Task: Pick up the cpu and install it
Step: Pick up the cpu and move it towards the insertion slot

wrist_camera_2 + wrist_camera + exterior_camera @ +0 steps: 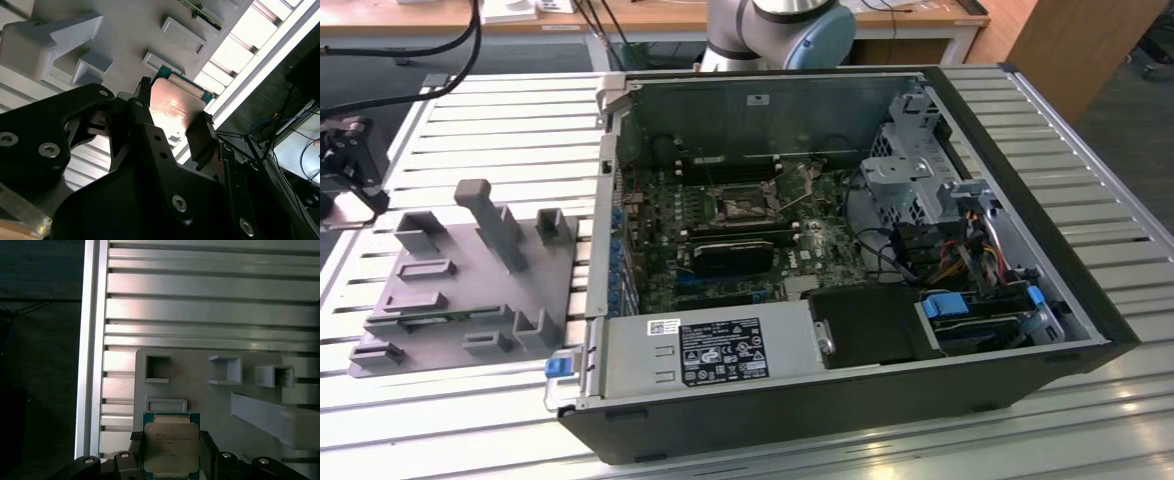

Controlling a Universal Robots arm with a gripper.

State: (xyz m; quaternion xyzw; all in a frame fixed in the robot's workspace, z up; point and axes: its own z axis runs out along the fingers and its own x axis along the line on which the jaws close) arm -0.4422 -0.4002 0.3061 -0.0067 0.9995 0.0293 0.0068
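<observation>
Up close in both wrist views, our tool (171, 454) pinches the cpu (170, 442) by two sides, and we see the tray (210, 405) behind it. Under the tray lies the slatted worktop (200, 305). Farther off, toward the exterior view's right, sits the open computer (841, 240).

The cpu (168, 442): lower edge cut off by the first wrist view's frame, both flanks covered by the jaws. In the second wrist view, the gripper (174, 107) body hides its near part. In the exterior view, the picture's edge cuts off the gripper at the desk's (480, 110) edge on the exterior view's left.
</observation>
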